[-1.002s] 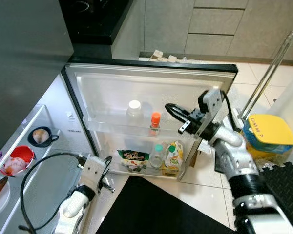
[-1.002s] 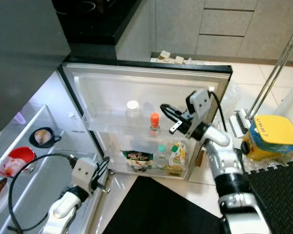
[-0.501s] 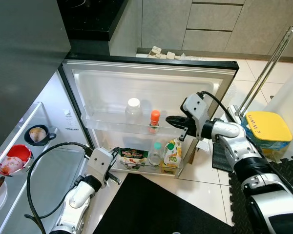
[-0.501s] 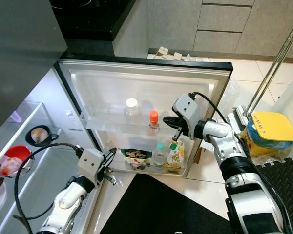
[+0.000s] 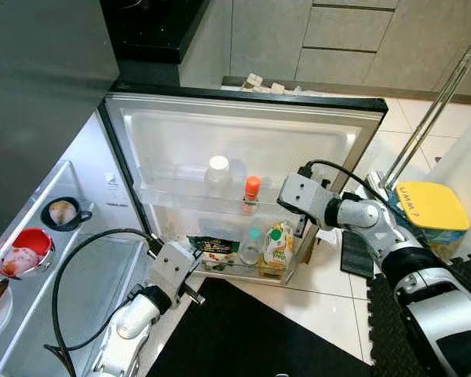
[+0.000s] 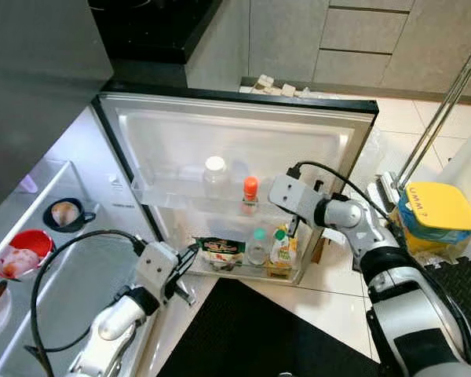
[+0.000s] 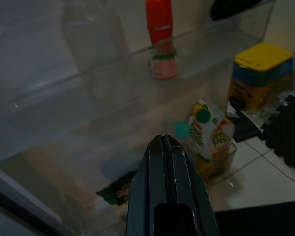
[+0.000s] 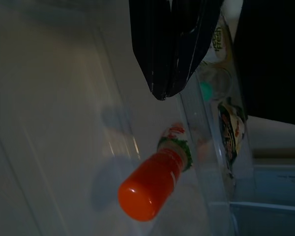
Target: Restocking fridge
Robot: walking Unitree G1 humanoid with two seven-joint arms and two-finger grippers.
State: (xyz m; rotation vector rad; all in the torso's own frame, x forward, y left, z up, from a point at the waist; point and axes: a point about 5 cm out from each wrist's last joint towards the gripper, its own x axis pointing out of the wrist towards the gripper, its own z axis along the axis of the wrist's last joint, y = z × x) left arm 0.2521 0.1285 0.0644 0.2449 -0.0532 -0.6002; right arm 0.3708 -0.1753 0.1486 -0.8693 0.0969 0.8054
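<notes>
The fridge door (image 5: pixel 243 141) stands wide open. Its upper shelf (image 5: pixel 173 198) holds a clear white-capped bottle (image 5: pixel 217 174) and an orange-capped bottle (image 5: pixel 252 192). On the lower shelf stand a green packet (image 5: pixel 213 247), a small teal-capped bottle (image 5: pixel 253 245) and a juice carton (image 5: pixel 279 245). My right gripper (image 8: pixel 162 93) is shut and empty, its tips close beside the orange-capped bottle (image 8: pixel 155 184) at the right end of the upper shelf. My left gripper (image 7: pixel 163 140) is shut and empty, low by the door's hinge side, pointing at the lower shelf.
A yellow-lidded tub (image 5: pixel 424 210) sits on the floor to the right, beside a slanted metal pole (image 5: pixel 433 118). A black mat (image 5: pixel 251 334) lies before the door. Inside the fridge on the left are a red bowl (image 5: pixel 20 258) and a dark mug (image 5: pixel 61 212).
My right arm has dropped and reached in toward the orange-capped bottle on the upper door shelf. The left arm has drifted slightly toward the door. The camera shifted a little.
</notes>
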